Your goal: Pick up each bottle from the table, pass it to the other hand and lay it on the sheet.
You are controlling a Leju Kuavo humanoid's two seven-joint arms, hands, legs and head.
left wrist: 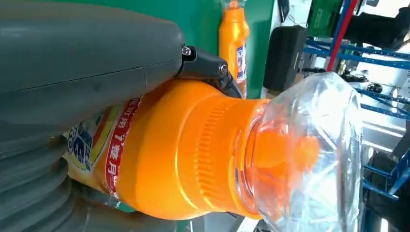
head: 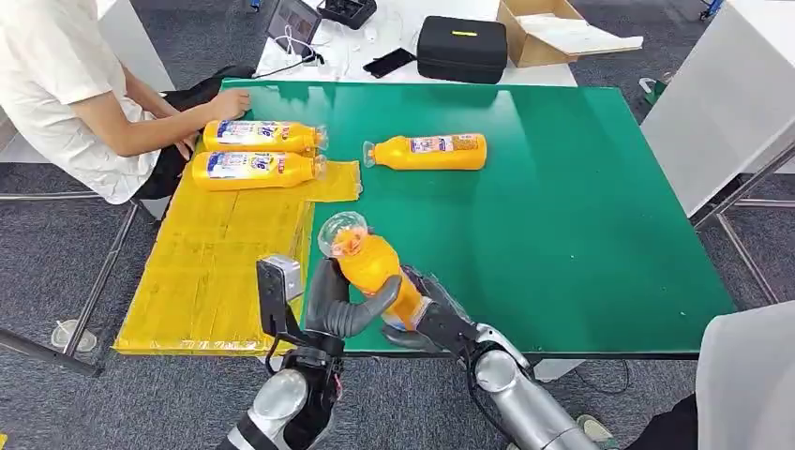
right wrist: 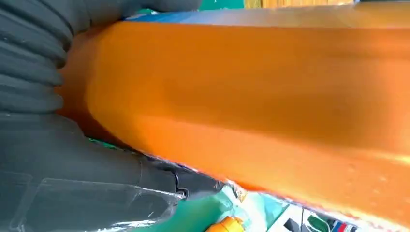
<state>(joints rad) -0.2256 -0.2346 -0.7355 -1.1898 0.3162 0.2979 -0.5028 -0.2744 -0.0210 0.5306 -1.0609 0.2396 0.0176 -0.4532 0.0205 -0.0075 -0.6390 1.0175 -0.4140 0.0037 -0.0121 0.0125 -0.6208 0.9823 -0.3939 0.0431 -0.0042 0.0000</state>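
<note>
An orange bottle (head: pixel 375 265) with a clear cap is held above the near edge of the green table (head: pixel 581 225), cap tilted away from the robot. Both hands wrap it: the left hand (head: pixel 342 300) grips the middle, the right hand (head: pixel 427 319) holds the base. Another bottle (head: pixel 429 151) lies on the table beside the yellow sheet (head: pixel 216 262). Two more bottles (head: pixel 258 153) lie side by side on the sheet's far end, a person's hand (head: pixel 228 101) near them.
</note>
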